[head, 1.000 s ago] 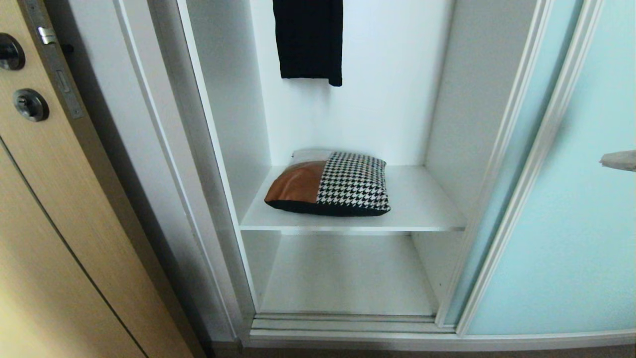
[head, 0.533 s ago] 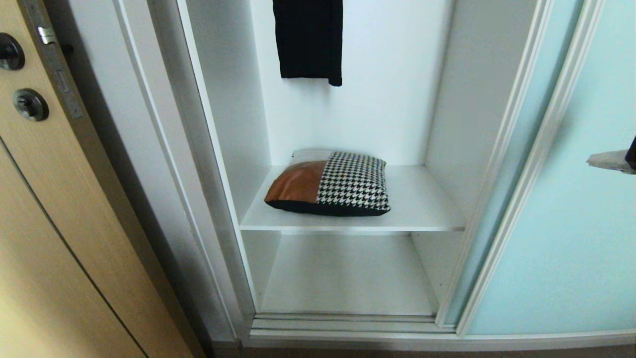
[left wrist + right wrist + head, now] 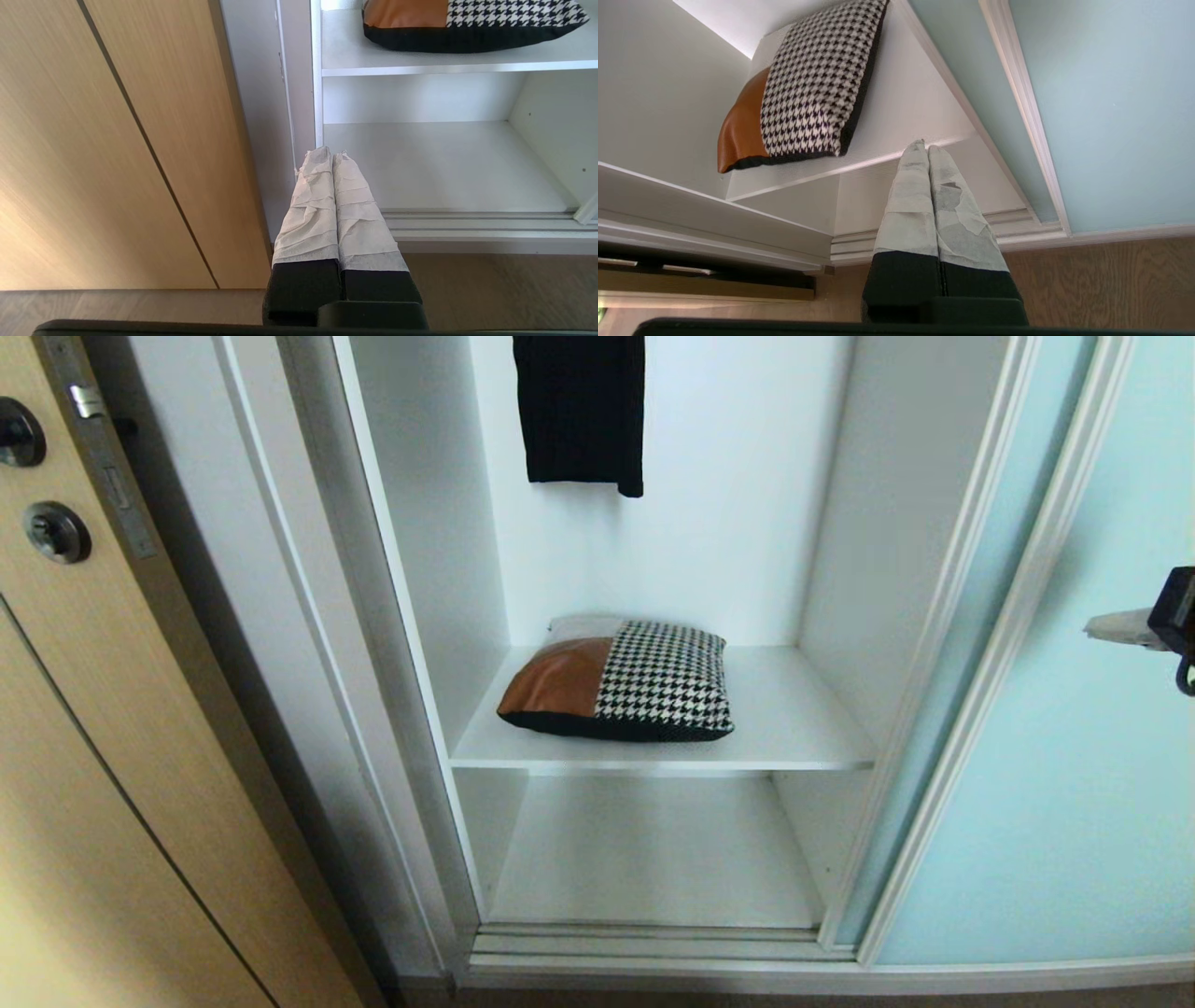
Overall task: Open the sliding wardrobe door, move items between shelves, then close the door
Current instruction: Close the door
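While door stood open: cushion [image 3: 618, 680] found on upper shelf [image 3: 794, 728], lower shelf [image 3: 653, 859] bare. Right gripper [image 3: 1097, 627] noted before sliding wardrobe door [image 3: 1074, 784], fingers pressed together, gripping nothing. Left gripper [image 3: 325, 154] likewise. Risk judged: closed tips shoving cushion rearward, or clipping door frame.

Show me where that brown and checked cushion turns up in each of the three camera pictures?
Head view: cushion in the middle, lying on the upper shelf.
Left wrist view: cushion at the top edge, partly cut off.
Right wrist view: cushion upper left, seen at a slant.
Shared landmark: the upper shelf's white front edge.
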